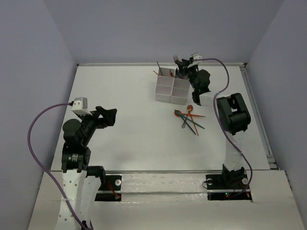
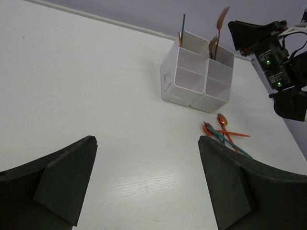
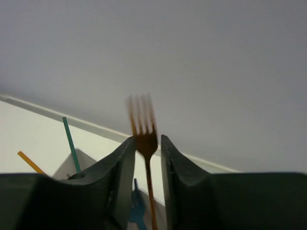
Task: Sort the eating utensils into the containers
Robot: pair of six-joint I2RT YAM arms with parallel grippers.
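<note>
At the far side of the table [image 1: 120, 143], the white block of containers [image 1: 171, 86] stands upright, two compartments by three. From its far left compartment a teal handle [image 2: 183, 24] and an orange handle [image 2: 180, 39] rise above the rim; from the far right compartment two orange-brown utensils [image 2: 220, 28] stick up. A loose pile of utensils [image 1: 190, 119], orange and teal, lies crossed on the table just right of and nearer than the block; an orange spoon [image 2: 223, 120] can be made out in it.

The right gripper [image 1: 181, 64] is held over the far right corner of the block. In the right wrist view an orange fork [image 3: 144, 132], tines up and blurred, is seen between the two fingers [image 3: 122, 163], which stand narrowly apart. Whether the fork is gripped or loose cannot be told.

The left gripper [image 2: 148, 191] is spread wide with nothing between its fingers [image 2: 62, 187]. It is held above the table, well apart from the block and the pile, and is pointed toward them. A purple cable [image 1: 33, 127] is looped from the left arm.
</note>
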